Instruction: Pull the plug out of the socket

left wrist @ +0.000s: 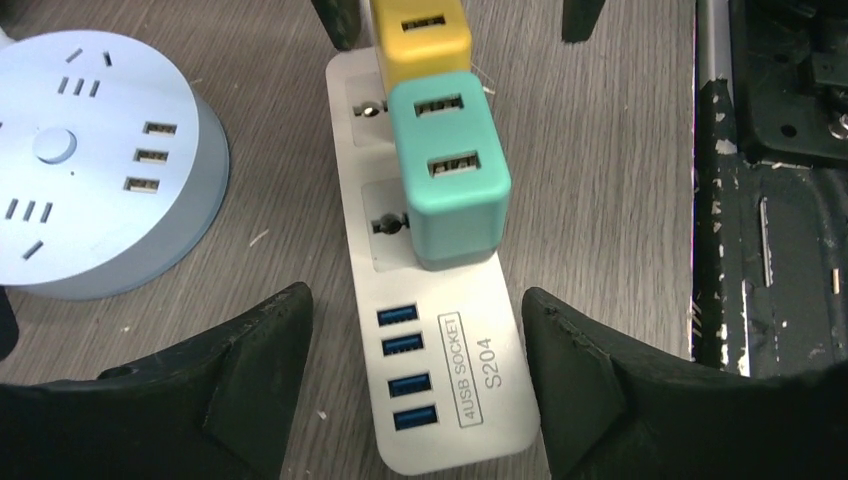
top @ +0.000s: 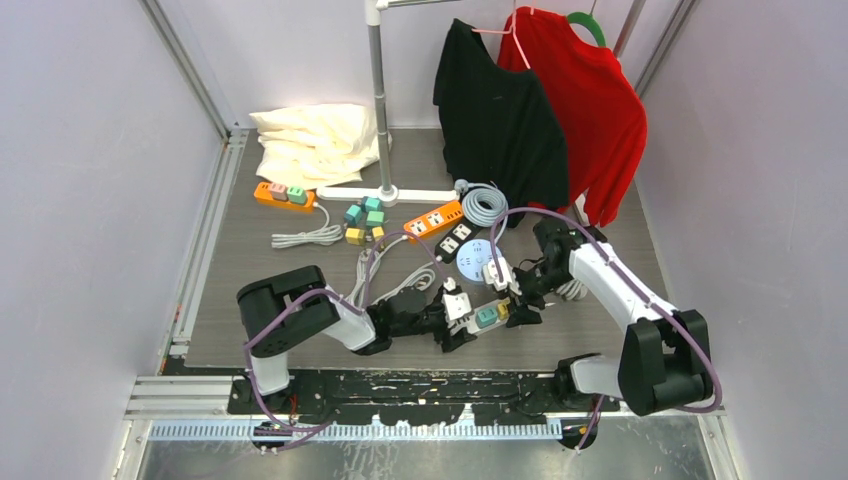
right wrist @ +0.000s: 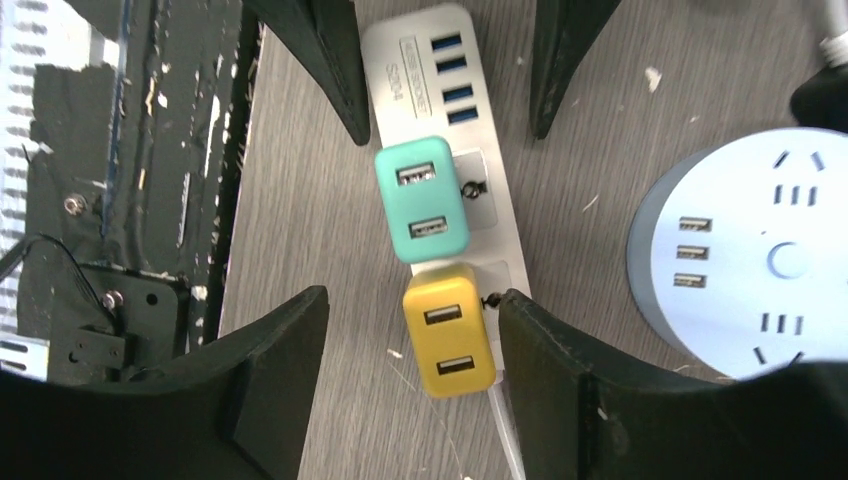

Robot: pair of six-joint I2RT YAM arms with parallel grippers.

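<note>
Teal plug (left wrist: 450, 170) seated in white power strip (left wrist: 505, 330), just ahead of our left gripper (left wrist: 415, 385); its jaws wide, straddling the strip's end, and we see no contact. Yellow plug (right wrist: 447, 330), next along, sits between the parted jaws of our right gripper (right wrist: 412, 360), gap visible on one side.

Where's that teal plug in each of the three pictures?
Top external: teal plug low, just right of centre.
Left wrist: upper centre, on the white power strip.
Right wrist: centre, just above the yellow plug.
Shared landmark: the round pale-blue socket beside the strip.
</note>
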